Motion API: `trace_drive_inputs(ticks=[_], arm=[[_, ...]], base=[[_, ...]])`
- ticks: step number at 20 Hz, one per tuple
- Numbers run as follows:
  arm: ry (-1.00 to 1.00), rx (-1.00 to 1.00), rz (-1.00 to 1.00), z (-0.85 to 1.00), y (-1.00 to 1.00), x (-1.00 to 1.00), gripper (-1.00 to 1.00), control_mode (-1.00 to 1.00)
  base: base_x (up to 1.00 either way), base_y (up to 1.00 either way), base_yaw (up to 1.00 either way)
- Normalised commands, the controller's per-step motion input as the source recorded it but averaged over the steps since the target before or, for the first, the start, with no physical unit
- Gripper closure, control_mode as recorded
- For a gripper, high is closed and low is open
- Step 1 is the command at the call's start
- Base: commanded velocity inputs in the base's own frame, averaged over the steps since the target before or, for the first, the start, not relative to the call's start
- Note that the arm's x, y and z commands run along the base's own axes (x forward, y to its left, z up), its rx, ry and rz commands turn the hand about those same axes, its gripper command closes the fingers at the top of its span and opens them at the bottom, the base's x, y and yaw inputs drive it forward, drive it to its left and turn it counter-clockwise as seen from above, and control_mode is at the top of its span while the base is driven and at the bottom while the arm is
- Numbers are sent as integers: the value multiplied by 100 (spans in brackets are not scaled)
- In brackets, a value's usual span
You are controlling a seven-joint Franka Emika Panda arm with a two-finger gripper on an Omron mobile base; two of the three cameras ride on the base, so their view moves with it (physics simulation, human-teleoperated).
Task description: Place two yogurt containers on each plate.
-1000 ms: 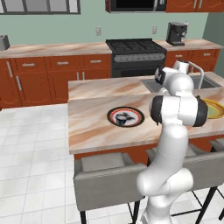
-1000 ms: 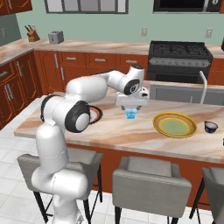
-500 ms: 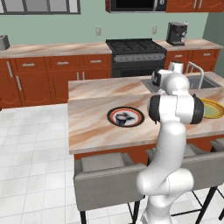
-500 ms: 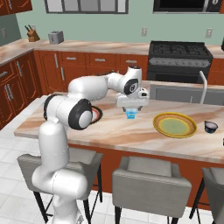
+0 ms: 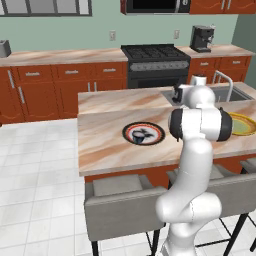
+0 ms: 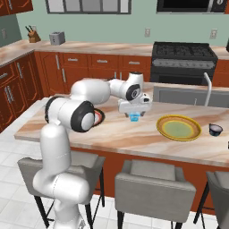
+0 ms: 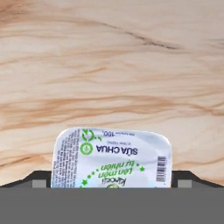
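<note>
From the right base view you can see the gripper [image 6: 134, 116] reaching down over the marble island counter [image 6: 134, 134], with the light blue yogurt container [image 6: 134, 117] sitting on the counter directly beneath it, between the fingers. In the hand view that container [image 7: 112, 158] fills the lower middle, its printed foil lid facing the camera, and the two dark fingertips [image 7: 37, 178] stand just outside its left and right edges, so your jaws are spread wide around it and not pinching it (whether a pad actually touches the cup's side, you cannot tell). The yellow plate [image 6: 179, 128] with the greenish centre lies on the counter near the container, and a dark yogurt container [image 6: 215, 129] stands just off that plate's right side. In the left base view the black-rimmed plate [image 5: 144, 134] with its red-orange ring sits mid-counter with a dark design on its white centre. The sink faucet [image 6: 206, 86] rises behind the yellow plate.
</note>
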Motion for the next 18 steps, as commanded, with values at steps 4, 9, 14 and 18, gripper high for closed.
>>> trace_drive_inputs(ticks=[4,9,14,18], arm=[[0,0,0,-8,0,15,-100,-100],[0,0,0,-1,2,0,-100,-100],[-3,0,0,1,7,0,100,-100],[0,0,0,1,19,-1,100,-100]], base=[[0,0,0],[0,0,0],[0,0,0],[0,0,0]])
